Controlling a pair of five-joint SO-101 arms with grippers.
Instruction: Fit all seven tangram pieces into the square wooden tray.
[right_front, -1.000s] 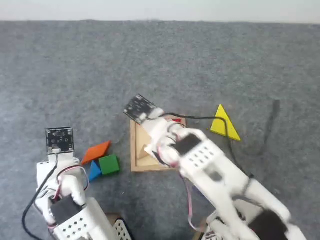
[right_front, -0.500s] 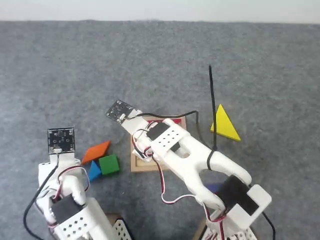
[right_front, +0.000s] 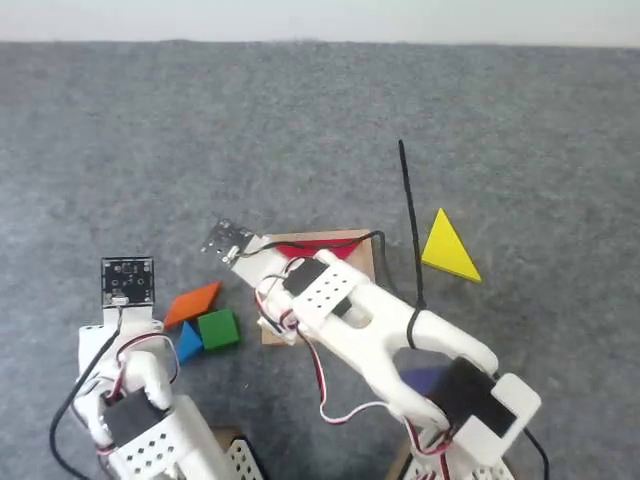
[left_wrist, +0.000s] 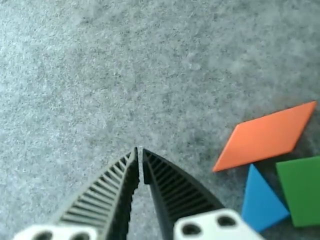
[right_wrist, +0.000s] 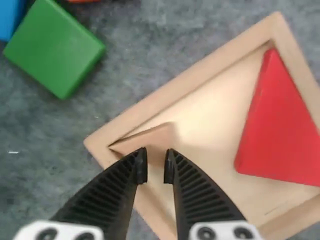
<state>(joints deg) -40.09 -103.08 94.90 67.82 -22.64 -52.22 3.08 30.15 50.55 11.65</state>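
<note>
Right wrist view: the right gripper (right_wrist: 155, 167), jaws a narrow slit apart and empty, hangs over a pale triangle (right_wrist: 150, 137) in the wooden tray (right_wrist: 200, 76) corner. The red triangle (right_wrist: 280, 125) lies opposite. I'd nudge the pale piece flush to both walls, then lift straight. The left gripper (left_wrist: 140, 156) is closed over carpet.

R pincer (right_wrist: 155, 161) slid left, back over tray (right_wrist: 192, 77).

Rough grey cloth (left_wrist: 100, 75), like felt, lies under the tray (right_wrist: 200, 67), which is pale, smooth wood. The red triangle (right_wrist: 280, 125) in it and the green square (right_wrist: 52, 47) beside it look smooth and matt. The right gripper (right_wrist: 155, 164) is dark ribbed plastic.
</note>
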